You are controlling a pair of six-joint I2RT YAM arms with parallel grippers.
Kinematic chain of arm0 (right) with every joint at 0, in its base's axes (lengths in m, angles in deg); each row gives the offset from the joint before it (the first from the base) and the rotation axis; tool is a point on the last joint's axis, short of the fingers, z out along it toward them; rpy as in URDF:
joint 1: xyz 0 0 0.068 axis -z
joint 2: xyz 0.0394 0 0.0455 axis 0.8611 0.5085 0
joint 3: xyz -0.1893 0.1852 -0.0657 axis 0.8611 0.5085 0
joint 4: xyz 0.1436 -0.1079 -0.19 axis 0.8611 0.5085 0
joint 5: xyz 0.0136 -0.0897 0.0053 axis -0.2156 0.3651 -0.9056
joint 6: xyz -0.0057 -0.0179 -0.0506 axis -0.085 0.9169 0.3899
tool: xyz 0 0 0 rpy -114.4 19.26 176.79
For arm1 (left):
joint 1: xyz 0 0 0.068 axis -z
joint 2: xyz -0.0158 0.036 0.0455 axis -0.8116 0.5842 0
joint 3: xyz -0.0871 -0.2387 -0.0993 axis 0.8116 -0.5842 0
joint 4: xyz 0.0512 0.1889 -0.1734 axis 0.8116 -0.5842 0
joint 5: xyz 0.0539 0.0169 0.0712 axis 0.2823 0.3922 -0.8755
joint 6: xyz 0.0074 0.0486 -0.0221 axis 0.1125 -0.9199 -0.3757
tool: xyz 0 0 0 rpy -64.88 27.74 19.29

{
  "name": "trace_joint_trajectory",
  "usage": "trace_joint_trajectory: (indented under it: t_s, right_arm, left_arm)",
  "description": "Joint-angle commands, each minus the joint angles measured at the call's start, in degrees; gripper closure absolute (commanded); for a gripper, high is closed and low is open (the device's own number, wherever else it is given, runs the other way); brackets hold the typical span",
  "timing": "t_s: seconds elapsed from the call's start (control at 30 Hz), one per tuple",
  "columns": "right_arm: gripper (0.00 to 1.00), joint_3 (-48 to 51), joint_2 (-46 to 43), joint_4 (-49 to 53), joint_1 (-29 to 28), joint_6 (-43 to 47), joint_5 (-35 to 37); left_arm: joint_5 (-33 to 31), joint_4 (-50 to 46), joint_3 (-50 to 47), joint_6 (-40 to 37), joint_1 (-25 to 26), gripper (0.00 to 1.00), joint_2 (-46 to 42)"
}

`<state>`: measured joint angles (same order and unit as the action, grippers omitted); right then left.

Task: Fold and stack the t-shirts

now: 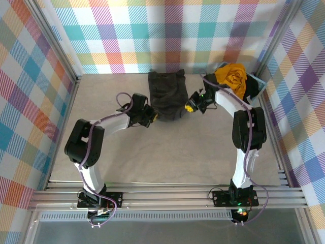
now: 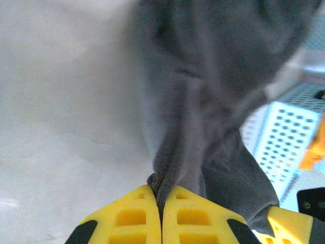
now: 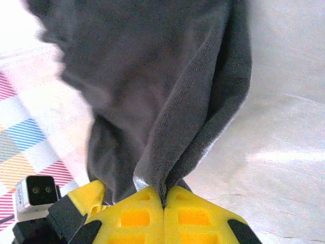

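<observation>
While the beige tabletop (image 1: 167, 152) takes up most of the overhead view, the work is gathered in its upper middle. A charcoal t-shirt (image 1: 166, 94) lies there, rumpled and already partly folded, its long axis running from the top of the frame down toward the arm bases. To its right, in the upper right corner of that view, stands the light blue lattice basket (image 1: 258, 85). A mustard-yellow t-shirt (image 1: 231, 75) is heaped on top of it, with more dark cloth beneath, well apart from the charcoal one.

Both arms reach in to the lower edge of the charcoal t-shirt, one at each corner. In the left wrist view, the left tool (image 2: 161, 202) is clenched on a pinched ridge of dark cloth, its yellow pads pressed together with the fabric rising from between them. In the right wrist view, the right tool (image 3: 163, 199) is likewise clenched on a fold of the same shirt, the hem doubled over just above the pads.

From each tool the shirt stretches away toward the top of the overhead frame, so its whole length lies beyond the grip line. Neither arm is nearer; they hold the lower edge about evenly, left corner and right corner. My reading is that the next move is shared: both corners raised and carried along the long axis, kept level so the cloth does not skew.
</observation>
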<state>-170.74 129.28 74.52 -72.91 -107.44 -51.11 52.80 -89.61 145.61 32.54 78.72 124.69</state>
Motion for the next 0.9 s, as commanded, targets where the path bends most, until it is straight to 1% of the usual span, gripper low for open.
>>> trace_joint_trajectory:
  t_s: [0.0,0.07,0.13,0.23,0.3,0.4,0.5,0.6,0.67,0.73,0.8,0.87]
  right_arm:
    - [1.0,-7.2,-4.0,6.2,0.5,0.9,0.1]
    - [1.0,-8.7,-4.4,8.7,0.4,1.2,-1.2]
    - [1.0,-5.9,-5.8,8.7,0.0,1.5,-3.1]
    - [1.0,4.6,-10.1,6.5,-1.0,1.5,-4.1]
    - [1.0,15.2,-14.9,3.5,-1.5,0.5,-5.0]
    - [1.0,28.2,-21.2,2.3,-3.3,0.8,-6.2]
    - [1.0,38.1,-25.9,2.6,-7.0,1.2,-8.8]
    - [1.0,44.2,-30.6,3.7,-10.0,0.1,-9.7]
    - [1.0,46.4,-33.9,5.1,-10.5,-1.5,-10.2]
    - [1.0,46.4,-37.6,6.8,-10.5,-2.8,-9.4]
    - [1.0,43.6,-40.2,9.5,-10.5,-3.6,-7.9]
    - [1.0,39.6,-40.6,12.4,-10.5,-3.8,-6.8]
  left_arm:
    - [-0.8,-3.2,4.5,-2.6,-2.3,1.0,-6.4]
    - [0.7,-5.5,4.6,-3.1,-2.4,1.0,-7.7]
    - [2.8,-7.7,2.8,-3.3,-2.2,1.0,-8.9]
    - [3.9,-6.8,-5.2,-3.7,-0.9,1.0,-13.0]
    - [5.1,-7.0,-11.6,-3.6,0.3,1.0,-16.3]
    - [7.5,-8.2,-20.9,-3.7,2.9,1.0,-21.6]
    - [9.5,-9.9,-29.2,-3.2,6.2,1.0,-26.8]
    - [9.5,-11.7,-35.3,-0.7,9.4,1.0,-34.0]
    - [9.5,-15.0,-37.7,1.1,10.0,1.0,-39.6]
    - [8.1,-18.6,-37.4,1.2,9.8,1.0,-45.4]
    - [6.6,-21.1,-35.4,1.3,9.8,1.0,-49.6]
    - [5.5,-22.0,-33.1,1.8,9.8,1.0,-51.7]
